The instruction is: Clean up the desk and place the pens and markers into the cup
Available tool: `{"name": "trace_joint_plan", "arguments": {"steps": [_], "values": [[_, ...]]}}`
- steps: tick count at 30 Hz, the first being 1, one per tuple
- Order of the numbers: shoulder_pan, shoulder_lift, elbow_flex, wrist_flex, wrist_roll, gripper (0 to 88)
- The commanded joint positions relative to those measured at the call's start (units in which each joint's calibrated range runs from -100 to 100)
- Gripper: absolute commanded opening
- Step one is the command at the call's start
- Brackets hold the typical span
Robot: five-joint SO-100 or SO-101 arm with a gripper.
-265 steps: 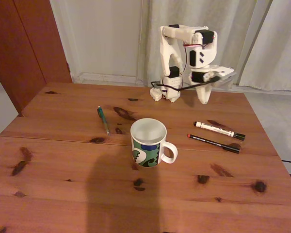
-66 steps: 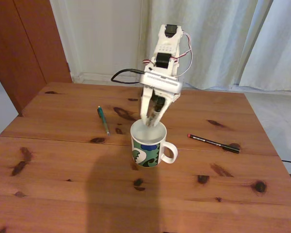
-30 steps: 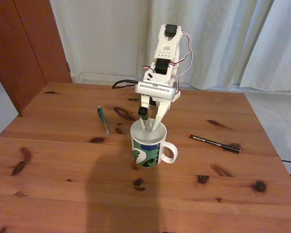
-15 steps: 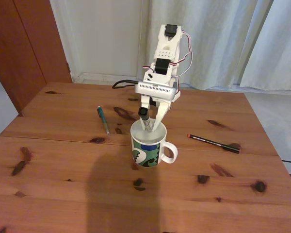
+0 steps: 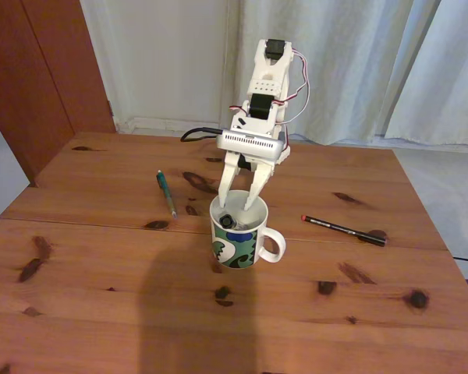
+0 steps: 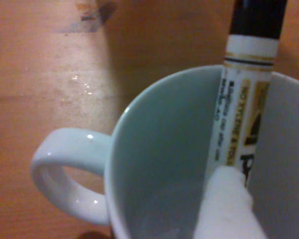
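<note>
Two pens left on the desk (image 5: 101, 312): green pen (image 5: 166, 192) left of the cup (image 5: 238, 238), black pen (image 5: 343, 230) on its right in fixed view. White marker (image 6: 241, 114) sits inside cup, leaning on the wall w/ black cap up. Gripper (image 5: 240, 204) hangs right over the rim, jaws spread, holding nothing

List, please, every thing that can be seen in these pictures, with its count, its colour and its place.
desk: one, reddish-brown wood with dark knots, under everything.
cup: one, white with a green and blue swirl, near the desk's middle, handle to the right in the fixed view.
marker: one, white with a black cap, inside the cup, leaning on its wall.
green pen: one, lying on the desk left of the cup.
black pen: one, black with a red end, lying right of the cup.
curtains: white, behind the desk.
arm: one, white, at the desk's far edge.
gripper: one, white, open, fingertips above the cup's mouth.
</note>
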Motion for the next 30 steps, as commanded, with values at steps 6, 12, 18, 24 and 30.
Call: {"name": "trace_joint_plan", "arguments": {"steps": [6, 12, 18, 24, 30], "values": [[-2.0, -1.2, -1.4, -0.9, -0.1, 0.8], [-3.7, -3.0, -1.5, 0.5, 0.0, 0.8], [-4.3, -6.0, -10.5, 21.7, 0.1, 0.8], [-5.2, -6.0, -24.2, 45.9, 0.2, 0.8], [-8.1, -5.8, -33.6, 58.9, 0.2, 0.8]]}}
